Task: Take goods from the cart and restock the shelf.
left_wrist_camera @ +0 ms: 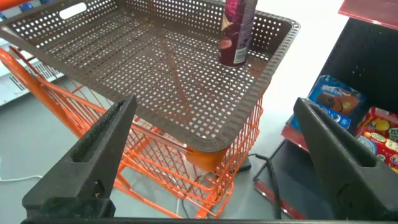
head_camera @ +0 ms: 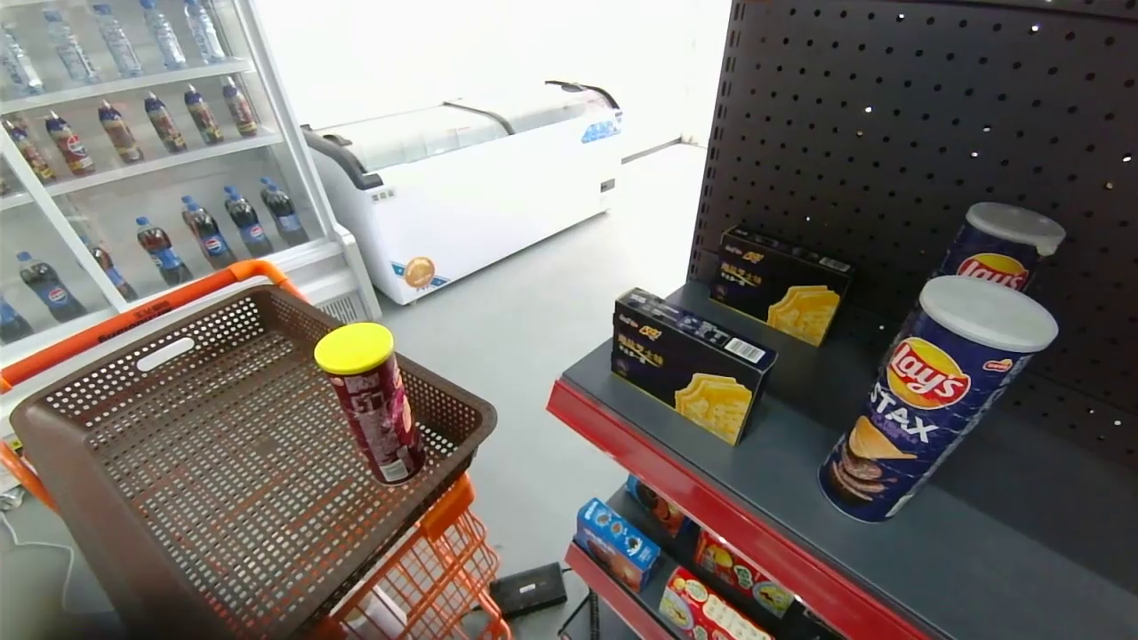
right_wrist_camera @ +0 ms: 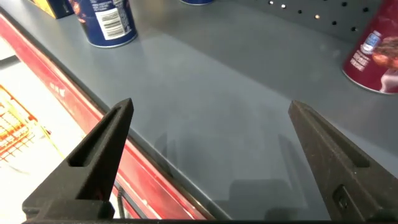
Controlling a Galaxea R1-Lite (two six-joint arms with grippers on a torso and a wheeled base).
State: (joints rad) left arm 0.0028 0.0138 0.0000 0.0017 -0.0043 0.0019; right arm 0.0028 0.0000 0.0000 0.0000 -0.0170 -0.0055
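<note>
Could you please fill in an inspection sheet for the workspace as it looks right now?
Surface: grey shelf top with a red front edge.
Job's things: red can upright in the cart basket; blue cans and boxes stand on the shelf.
Clutter: black device on the floor.
Grippers: left gripper open, facing the basket; right gripper open over the shelf top.
Cables: white cable on the floor by the cart.
Surroundings: chest freezer, drinks cooler.

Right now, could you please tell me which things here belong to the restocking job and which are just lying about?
Job: yellow-lidded can standing in the brown basket on the orange cart; grey shelf.
Lying about: chest freezer; bottle cooler; black device on the floor; stocked blue cans; dark boxes.
</note>
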